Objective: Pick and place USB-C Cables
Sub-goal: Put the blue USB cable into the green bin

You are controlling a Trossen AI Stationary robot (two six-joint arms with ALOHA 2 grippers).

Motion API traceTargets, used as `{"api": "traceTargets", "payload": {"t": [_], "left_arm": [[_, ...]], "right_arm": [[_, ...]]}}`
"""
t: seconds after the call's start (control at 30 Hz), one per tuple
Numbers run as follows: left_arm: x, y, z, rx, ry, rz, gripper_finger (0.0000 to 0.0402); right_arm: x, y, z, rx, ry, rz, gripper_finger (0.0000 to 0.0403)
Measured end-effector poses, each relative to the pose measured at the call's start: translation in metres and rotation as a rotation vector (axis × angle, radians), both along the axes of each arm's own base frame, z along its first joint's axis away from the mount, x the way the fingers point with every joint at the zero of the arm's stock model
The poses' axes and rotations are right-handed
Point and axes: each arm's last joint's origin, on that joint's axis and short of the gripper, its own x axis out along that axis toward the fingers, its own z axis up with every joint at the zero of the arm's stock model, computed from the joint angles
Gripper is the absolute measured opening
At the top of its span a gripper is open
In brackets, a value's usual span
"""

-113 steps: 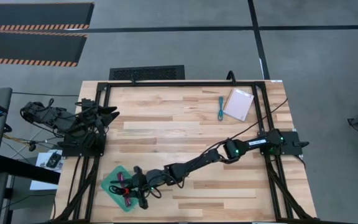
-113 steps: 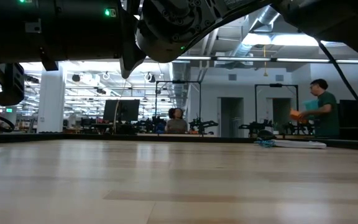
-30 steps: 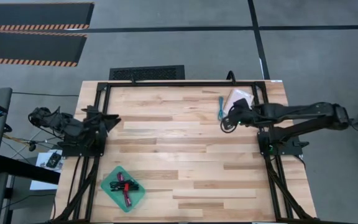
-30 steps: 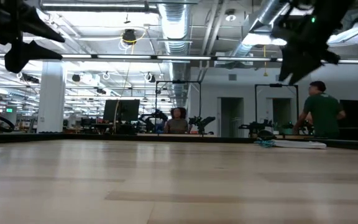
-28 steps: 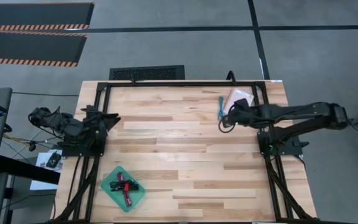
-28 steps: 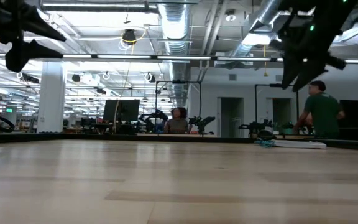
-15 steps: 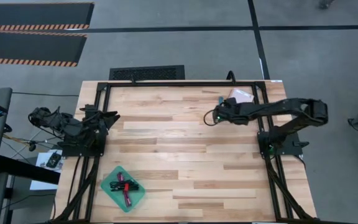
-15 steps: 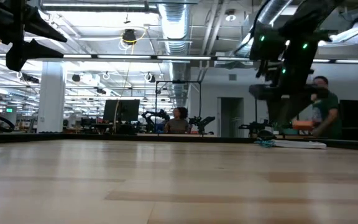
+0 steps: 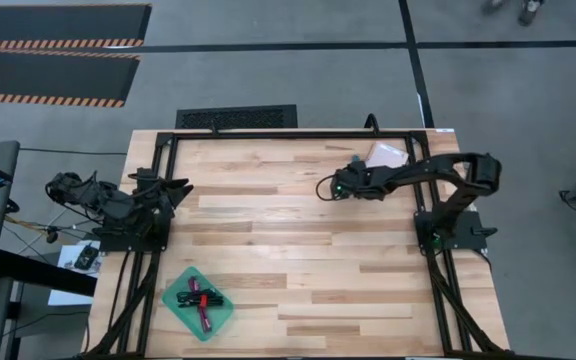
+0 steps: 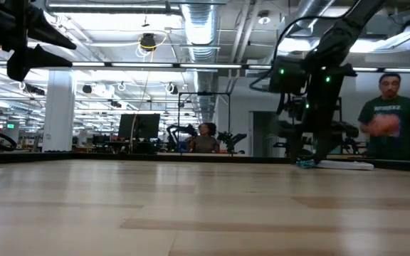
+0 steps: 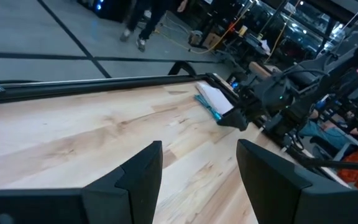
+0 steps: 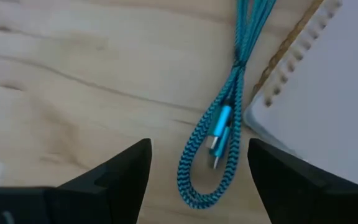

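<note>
**Teal cable lies between our spread right fingers**

Teal cable (image 12: 219,130) lies near the bench's far right corner, beside the white packet (image 12: 328,93). Our right gripper (image 12: 197,171) hangs released above it, long axis running away from us. Our left gripper (image 11: 197,180) waits, released, well apart.

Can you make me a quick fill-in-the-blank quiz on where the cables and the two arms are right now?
1. The braided cable lying under the right gripper is coloured ____.
2. That cable lies beside a flat ____ packet.
3. The green tray near the table's front left corner holds cables, one of them coloured ____.
4. The left gripper waits with its jaws ____.

Missing words: teal; white; pink; open
</note>
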Motion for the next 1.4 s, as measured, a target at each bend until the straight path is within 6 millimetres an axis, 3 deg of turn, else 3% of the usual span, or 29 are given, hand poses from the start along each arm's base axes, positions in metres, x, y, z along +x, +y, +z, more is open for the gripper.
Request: {"api": "traceTargets", "payload": {"t": [0.17, 0.27, 0.67, 1.0, 1.4], "left_arm": [[0.0, 0.0, 0.0, 0.001, 0.004, 0.0, 0.0194], [0.0, 0.0, 0.0, 0.001, 0.004, 0.0, 0.0194], [0.0, 0.0, 0.0, -0.014, -0.004, -0.002, 0.0194], [0.0, 0.0, 0.0, -0.015, -0.004, -0.003, 0.0194], [0.0, 0.0, 0.0, -0.021, -0.007, -0.002, 0.0194]], "right_arm": [[0.004, -0.001, -0.014, 0.023, 0.02, -0.033, 0.0282], [0.005, 0.0, -0.017, 0.031, 0.024, -0.034, 0.0254], [0.004, 0.001, -0.016, 0.062, 0.034, 0.017, 0.0018], [0.013, 0.029, -0.017, 0.023, 0.019, 0.1, 0.0011], [0.043, 0.114, -0.01, 0.036, -0.303, 0.294, 0.0011]]}}
